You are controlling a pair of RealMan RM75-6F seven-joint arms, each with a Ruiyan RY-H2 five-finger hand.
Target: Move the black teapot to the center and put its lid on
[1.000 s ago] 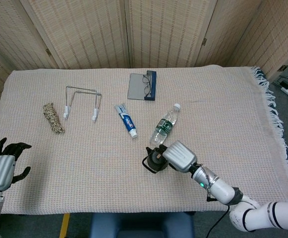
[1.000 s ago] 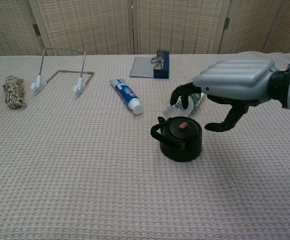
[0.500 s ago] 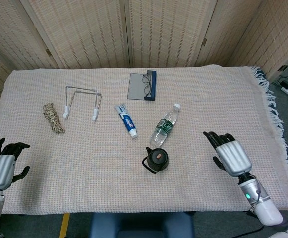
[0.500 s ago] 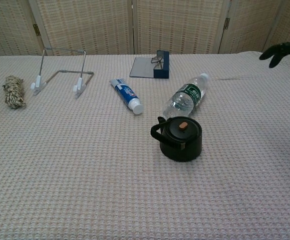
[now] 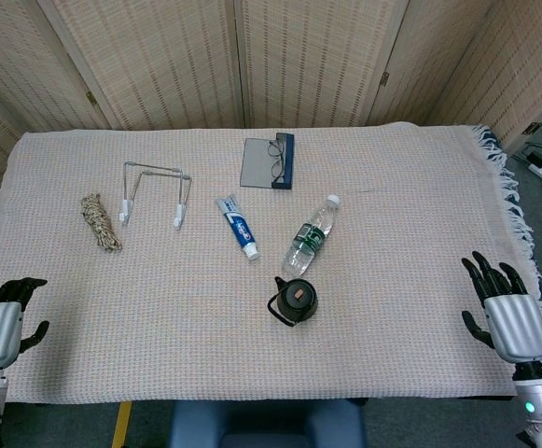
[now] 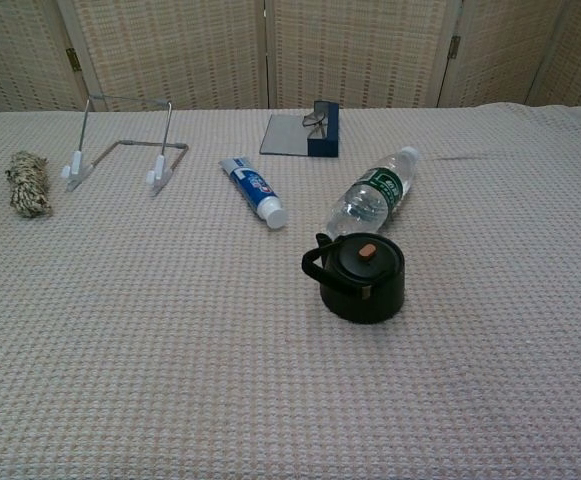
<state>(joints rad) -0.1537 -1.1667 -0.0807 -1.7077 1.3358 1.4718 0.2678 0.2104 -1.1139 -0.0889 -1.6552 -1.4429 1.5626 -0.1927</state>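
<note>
The black teapot (image 5: 295, 301) (image 6: 358, 278) stands upright near the middle of the table, toward the front. Its lid (image 6: 366, 257) with a brown knob sits on top of it. My right hand (image 5: 506, 313) hangs at the table's right front edge, fingers spread and holding nothing, well away from the teapot. My left hand (image 5: 0, 318) is at the left front edge, fingers apart and empty. The chest view shows neither hand.
A water bottle (image 5: 311, 235) lies just behind the teapot. A toothpaste tube (image 5: 237, 227), a wire stand (image 5: 155, 192), a rope bundle (image 5: 100, 222) and a glasses case with glasses (image 5: 269, 161) lie further back. The cloth's fringed edge (image 5: 522, 233) runs along the right.
My right hand has let go of the teapot and drawn back from it to the right front edge. The left hand has sunk slightly lower. The teapot has stayed put.
</note>
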